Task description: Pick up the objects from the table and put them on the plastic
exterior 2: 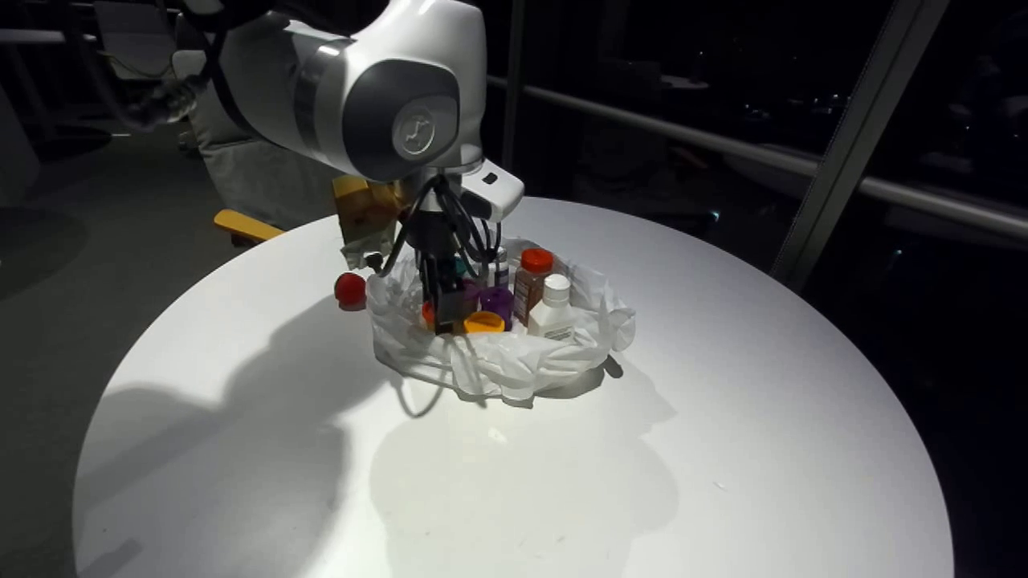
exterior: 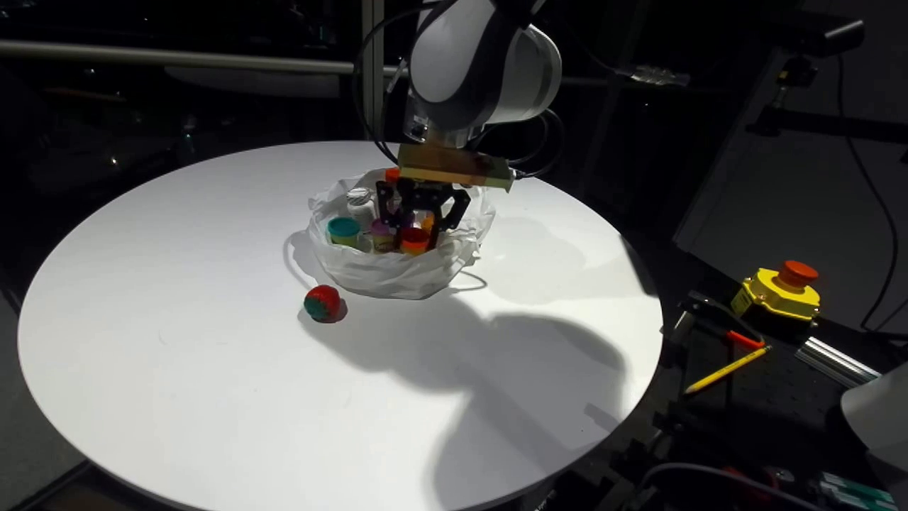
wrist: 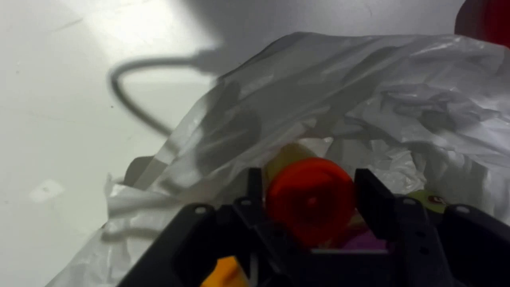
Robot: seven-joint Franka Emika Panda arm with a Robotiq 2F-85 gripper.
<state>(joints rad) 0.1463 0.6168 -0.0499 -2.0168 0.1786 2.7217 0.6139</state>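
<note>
The plastic (exterior: pixel 383 277) is a crumpled whitish bag, spread like a nest on the table. Inside its rim my gripper (wrist: pixel 308 175) points down, open, with one finger on either side of a red-lidded cup (wrist: pixel 310 199). A thin gap shows at the left finger; the right finger looks close to or against the lid. Also in the plastic are a teal-lidded cup (exterior: pixel 344 228), purple cups (exterior 2: pixel 497 303), an orange cup (exterior 2: pixel 484 323), white bottles (exterior 2: pixel 554 309) and a red-capped bottle (exterior 2: pixel 530 281). Outside it lies a red and green strawberry (exterior: pixel 323 304).
The round white table (exterior: pixel 177 369) carries everything, with its rim curving around. The bag's raised edge (wrist: pixel 358 67) stands between the gripper and the strawberry. A dark side surface at one side holds a yellow and red stop button (exterior: pixel 780 291) and a pencil (exterior: pixel 728 370).
</note>
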